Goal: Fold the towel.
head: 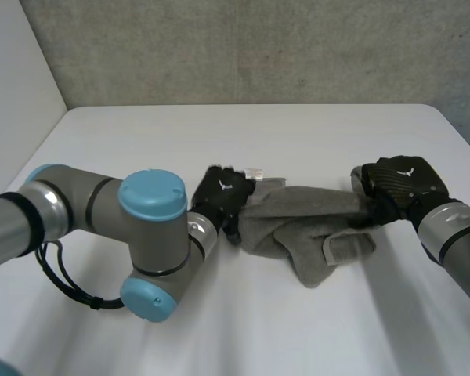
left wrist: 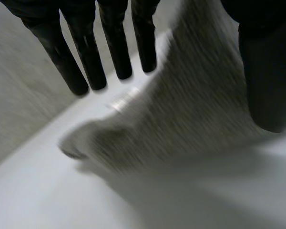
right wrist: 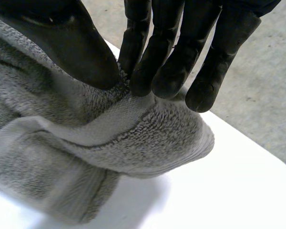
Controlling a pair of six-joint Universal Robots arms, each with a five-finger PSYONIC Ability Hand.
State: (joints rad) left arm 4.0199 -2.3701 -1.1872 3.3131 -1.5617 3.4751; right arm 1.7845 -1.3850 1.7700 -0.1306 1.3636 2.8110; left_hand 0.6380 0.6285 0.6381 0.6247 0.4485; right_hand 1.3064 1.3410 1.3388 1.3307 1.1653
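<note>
Towel (head: 298, 215), grey terry, is sitting bunched near the middle of the white desk (head: 313, 125), and I am seeing it drawn into a ridge between the two arms. The right robot hand (head: 399, 184) is working at the cloth's three o'clock end. In its wrist view the thumb (right wrist: 71, 43) and fingers (right wrist: 167, 71) are pinching a thick roll of hem between them. I am reading that as the anchor keeping that end raised off the desk.

The left robot hand (head: 222, 196) is sitting at the nine o'clock end, beside a small white tag (head: 255, 171). Its fingers (left wrist: 89, 62) are reaching out straight and spread, seemingly apart from the cloth. The thumb (left wrist: 269, 81) is hanging over the towel's other side, and I cannot tell whether it is touching. I am judging that as a spread hand, not a grasp.

A loose flap (head: 348, 247) with a banded hem is drooping toward five o'clock, so the fold is looking half made at best. I am expecting the next move to need the left side closing on its edge first, or the ridge is going to slump.
</note>
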